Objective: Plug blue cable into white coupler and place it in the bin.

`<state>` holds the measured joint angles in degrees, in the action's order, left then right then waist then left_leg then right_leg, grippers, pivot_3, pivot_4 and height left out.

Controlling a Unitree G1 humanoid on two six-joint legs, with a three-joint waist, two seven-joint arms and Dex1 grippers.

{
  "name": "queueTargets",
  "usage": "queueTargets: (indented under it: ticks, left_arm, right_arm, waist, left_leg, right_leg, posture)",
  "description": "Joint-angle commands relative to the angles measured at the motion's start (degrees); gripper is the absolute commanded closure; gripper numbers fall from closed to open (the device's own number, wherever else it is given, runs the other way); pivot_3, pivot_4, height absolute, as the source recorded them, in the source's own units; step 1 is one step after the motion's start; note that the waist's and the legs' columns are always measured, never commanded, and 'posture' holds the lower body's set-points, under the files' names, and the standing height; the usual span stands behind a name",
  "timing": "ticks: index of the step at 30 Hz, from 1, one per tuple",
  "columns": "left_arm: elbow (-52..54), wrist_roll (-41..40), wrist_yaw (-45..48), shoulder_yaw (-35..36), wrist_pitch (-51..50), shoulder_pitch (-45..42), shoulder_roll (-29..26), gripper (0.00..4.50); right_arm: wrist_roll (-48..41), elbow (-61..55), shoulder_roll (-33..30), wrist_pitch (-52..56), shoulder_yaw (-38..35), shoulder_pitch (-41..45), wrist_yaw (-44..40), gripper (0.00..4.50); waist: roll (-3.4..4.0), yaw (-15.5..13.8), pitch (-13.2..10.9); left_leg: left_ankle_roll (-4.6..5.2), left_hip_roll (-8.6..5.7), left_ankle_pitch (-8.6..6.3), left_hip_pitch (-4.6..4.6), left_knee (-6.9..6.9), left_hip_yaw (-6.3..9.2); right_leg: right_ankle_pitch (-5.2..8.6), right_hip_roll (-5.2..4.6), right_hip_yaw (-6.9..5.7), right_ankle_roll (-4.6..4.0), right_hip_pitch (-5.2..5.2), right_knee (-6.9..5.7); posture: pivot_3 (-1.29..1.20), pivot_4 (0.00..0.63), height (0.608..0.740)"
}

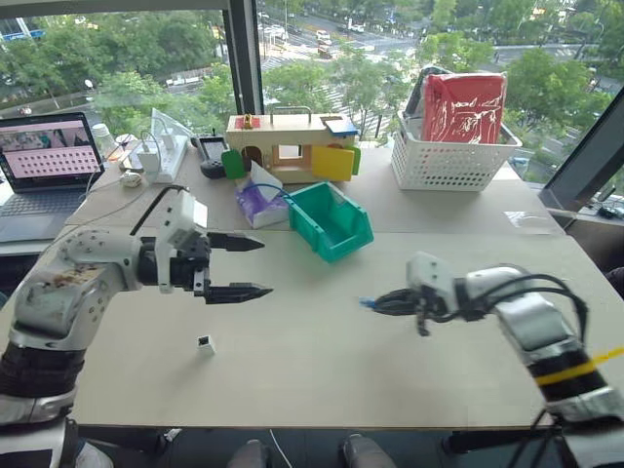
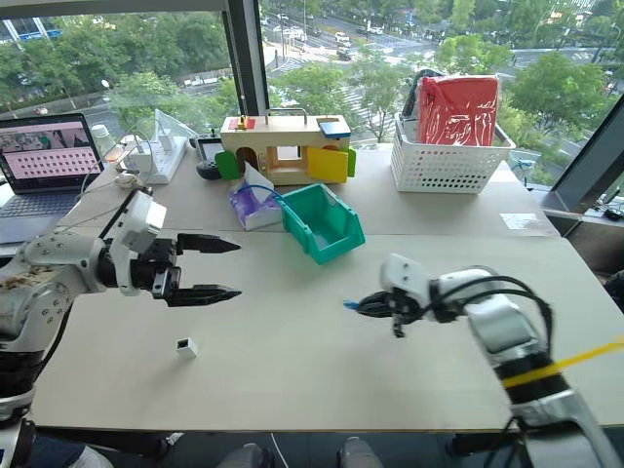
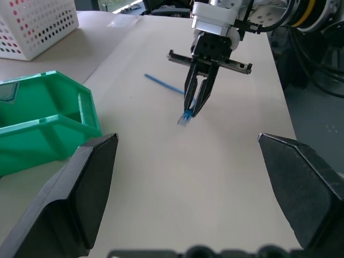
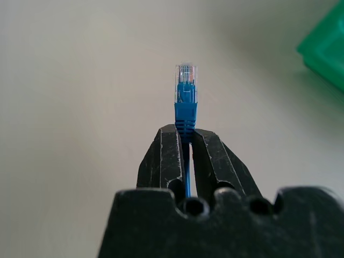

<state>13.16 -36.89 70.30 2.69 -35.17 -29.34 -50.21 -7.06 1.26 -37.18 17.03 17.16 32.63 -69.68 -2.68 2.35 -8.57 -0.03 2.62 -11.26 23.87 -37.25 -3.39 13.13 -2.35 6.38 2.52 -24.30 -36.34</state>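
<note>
The blue cable (image 4: 186, 102) is clamped between the two fingers of the right gripper (image 1: 378, 303), held just behind its clear plug, which sticks out past the fingertips; the rest of the cord trails back behind the gripper above the table (image 1: 322, 370). This gripper hangs over the middle of the table, toward its right side, pointing left

The left gripper (image 1: 249, 265) faces it from the left side of the table, its jaws spread wide and holding nothing, touching nothing

The white coupler (image 1: 206, 343) lies alone on the table near the front edge, left of centre, below the left gripper and well apart from the cable

The bin (image 1: 330, 220), one teal-green container, stands toward the back of the table's middle with its cut-away front turned to the near side; what can be seen of its inside looks bare. Just beside it on the left is a purple packet (image 1: 257, 203). Behind these stands one wooden box (image 1: 290, 146) with coloured flaps. Toward the back right corner is one white lattice basket (image 1: 450, 159) holding a red bag (image 1: 464, 105). At the far left edge an open laptop (image 1: 45, 168) sits with a few small white items beside it
</note>
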Motion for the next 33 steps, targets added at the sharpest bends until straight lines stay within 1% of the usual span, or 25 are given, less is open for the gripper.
queueTargets:
  ticks: [1, 3, 5, 6, 9, 10, 11, 13, 14, 16, 21, 26, 30, 33]
  left_arm:
    - [1.5, 2.8, 0.8, -1.4, 2.7, 0.4, -0.9, 0.00]
    - [1.6, 5.1, 1.4, -3.1, 4.4, 1.0, -1.1, 0.00]
    - [1.4, 7.1, 1.7, -4.7, 6.2, 1.7, -0.8, 0.00]
    - [1.3, 7.8, 1.7, -5.2, 6.7, 1.9, -0.6, 0.00]
    - [0.7, 10.6, 1.7, -7.6, 9.4, 2.2, 0.5, 0.00]
    - [0.2, 11.9, 1.1, -8.8, 10.4, 1.9, 1.5, 0.00]
    - [-0.3, 13.1, 0.8, -9.8, 11.3, 1.6, 2.3, 0.00]
    - [-1.2, 14.6, 0.7, -11.5, 12.5, 0.8, 3.9, 0.00]
    - [-2.0, 15.2, 1.1, -12.5, 13.0, 0.1, 4.9, 0.00]
    - [-3.8, 16.7, 1.3, -14.3, 14.0, -1.1, 6.5, 0.00]
    - [-11.2, 24.0, 0.1, -20.9, 18.0, -4.0, 12.0, 0.00]
    - [-17.6, 29.5, -1.4, -26.2, 21.7, -4.8, 18.2, 0.00]
    - [-21.2, 32.3, -2.4, -27.6, 23.1, -5.5, 21.1, 0.00]
    - [-23.4, 33.9, -2.8, -28.2, 23.6, -6.3, 22.5, 0.00]
  right_arm:
    - [2.7, 1.9, 3.5, -0.4, 3.5, 3.2, 1.2, 4.49]
    - [5.1, 4.7, 4.9, -2.4, 5.8, 4.1, 1.3, 4.49]
    - [6.3, 6.8, 5.6, -3.4, 7.0, 4.4, 1.2, 3.49]
    - [6.6, 7.5, 5.8, -4.1, 7.2, 4.5, 1.2, 3.27]
    - [6.8, 8.1, 6.1, -4.6, 6.7, 5.0, 1.3, 2.23]
    - [6.0, 7.1, 5.9, -3.7, 5.8, 5.0, 1.2, 1.93]
    - [5.3, 5.9, 5.6, -2.9, 5.0, 4.9, 1.0, 1.51]
    - [4.2, 3.7, 4.7, -1.6, 3.6, 4.3, 0.8, 0.92]
    - [3.7, 2.3, 4.2, -0.9, 2.6, 4.0, 1.0, 0.53]
    - [2.3, -0.4, 3.5, 1.0, 0.7, 3.3, 1.8, 0.03]
    - [-4.2, -13.1, -0.4, 12.0, -5.5, -0.7, 2.3, 0.03]
    - [-10.6, -25.7, -3.9, 22.3, -12.7, -7.2, 6.4, 0.03]
    - [-13.0, -29.7, -4.8, 26.2, -15.7, -9.4, 10.0, 0.03]
    - [-14.1, -30.6, -5.4, 27.2, -17.0, -10.5, 11.9, 0.03]
  waist:
    - [0.00, -0.3, 0.0]
    - [0.00, -0.4, 0.0]
    - [0.00, -0.6, 0.0]
    - [0.00, -0.6, 0.0]
    - [0.01, -0.6, 0.0]
    - [0.01, -0.6, 0.0]
    - [0.02, -0.6, 0.0]
    - [0.02, -0.6, 0.0]
    - [0.02, -0.7, 0.0]
    - [0.02, -0.9, 0.0]
    - [0.03, -1.6, 0.0]
    - [0.03, -1.7, 0.0]
    - [0.03, -1.2, 0.0]
    - [0.03, -1.2, 0.0]
  left_leg:
    - [0.00, 0.00, 0.00, 0.02, -0.01, 0.02]
    - [0.00, 0.00, 0.00, 0.09, -0.06, 0.03]
    - [0.00, -0.01, 0.00, 0.19, -0.15, 0.06]
    - [0.00, -0.01, 0.00, 0.23, -0.17, 0.07]
    - [0.00, 0.00, 0.00, 0.31, -0.24, 0.12]
    - [0.00, 0.01, 0.00, 0.30, -0.25, 0.13]
    - [0.00, 0.01, 0.00, 0.30, -0.26, 0.15]
    - [0.00, 0.01, 0.00, 0.31, -0.31, 0.18]
    - [0.01, 0.01, -0.01, 0.34, -0.40, 0.22]
    - [0.02, 0.00, -0.02, 0.38, -0.52, 0.23]
    - [0.02, -0.02, -0.02, 0.33, -0.61, 0.27]
    - [0.02, -0.03, -0.02, 0.39, -0.61, 0.34]
    - [0.02, -0.03, -0.02, 0.37, -0.61, 0.36]
    - [0.03, -0.04, -0.01, 0.35, -0.62, 0.40]
  right_leg:
    - [0.00, 0.00, -0.04, -0.01, 0.00, 0.02]
    - [-0.01, -0.02, -0.06, -0.01, 0.00, 0.06]
    - [-0.02, -0.04, -0.13, -0.02, -0.02, 0.07]
    - [-0.02, -0.04, -0.16, -0.03, -0.04, 0.07]
    - [-0.03, -0.04, -0.21, -0.05, -0.11, 0.03]
    - [-0.03, -0.04, -0.21, -0.05, -0.09, 0.01]
    - [-0.03, -0.04, -0.23, -0.05, -0.09, 0.00]
    - [-0.03, -0.04, -0.25, -0.05, -0.08, -0.06]
    - [-0.03, -0.03, -0.28, -0.05, -0.08, -0.13]
    - [-0.02, -0.04, -0.28, -0.04, -0.12, -0.31]
    - [-0.01, -0.04, -0.30, -0.05, -0.07, -0.42]
    - [-0.01, -0.04, -0.31, -0.06, -0.08, -0.39]
    - [-0.01, -0.03, -0.30, -0.06, -0.09, -0.42]
    - [0.02, -0.02, -0.30, -0.03, -0.08, -0.44]
  posture:
    - [0.00, 0.150, 0.740]
    - [0.00, 0.150, 0.740]
    - [0.00, 0.150, 0.740]
    - [0.00, 0.150, 0.740]
    - [0.00, 0.150, 0.740]
    - [0.00, 0.150, 0.740]
    - [0.00, 0.150, 0.740]
    - [0.00, 0.150, 0.740]
    - [0.00, 0.150, 0.740]
    - [0.00, 0.150, 0.740]
    - [0.00, 0.150, 0.740]
    - [0.00, 0.150, 0.740]
    - [0.00, 0.150, 0.740]
    - [0.00, 0.150, 0.740]
